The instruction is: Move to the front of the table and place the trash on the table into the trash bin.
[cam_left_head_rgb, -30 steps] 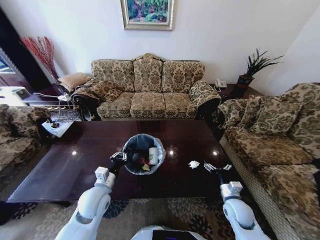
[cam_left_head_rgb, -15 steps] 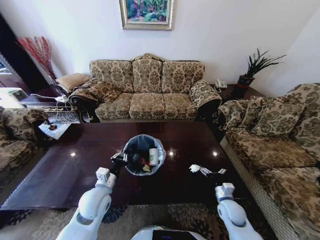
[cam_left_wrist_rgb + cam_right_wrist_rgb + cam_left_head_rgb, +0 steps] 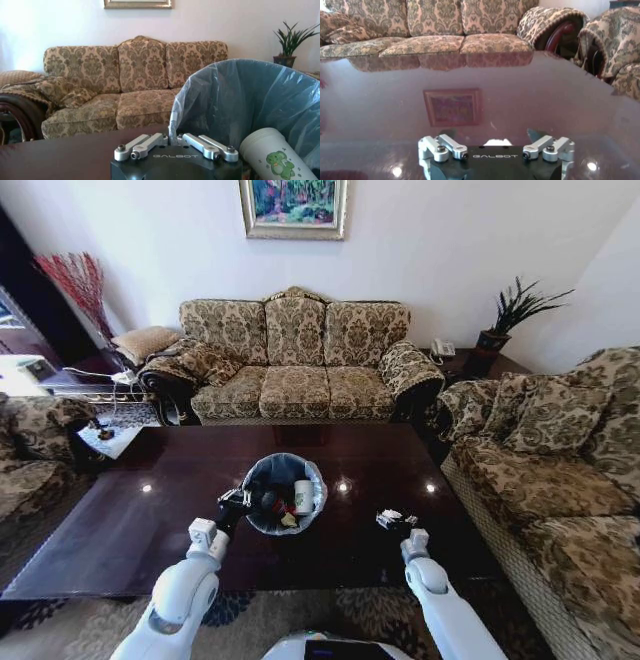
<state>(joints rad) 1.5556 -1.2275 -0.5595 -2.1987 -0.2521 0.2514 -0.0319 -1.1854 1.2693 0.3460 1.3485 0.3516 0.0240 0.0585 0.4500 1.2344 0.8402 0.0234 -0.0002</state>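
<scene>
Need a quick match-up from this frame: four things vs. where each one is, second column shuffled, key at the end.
1. white paper cup with green print
2. crumpled white paper scrap
3. left gripper
4. round trash bin with blue-grey liner

A. at the right gripper, on the tabletop
B. standing on the glossy dark reddish-brown table
C. inside the bin
D. at the bin's rim, on the robot's left

Pairs: 1-C, 2-A, 3-D, 4-B

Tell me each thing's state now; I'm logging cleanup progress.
trash bin: upright on the table, holding trash.
paper cup: inside the bin.
paper scrap: on the table, between the right gripper's fingers.
left gripper: shut on the bin's rim.
</scene>
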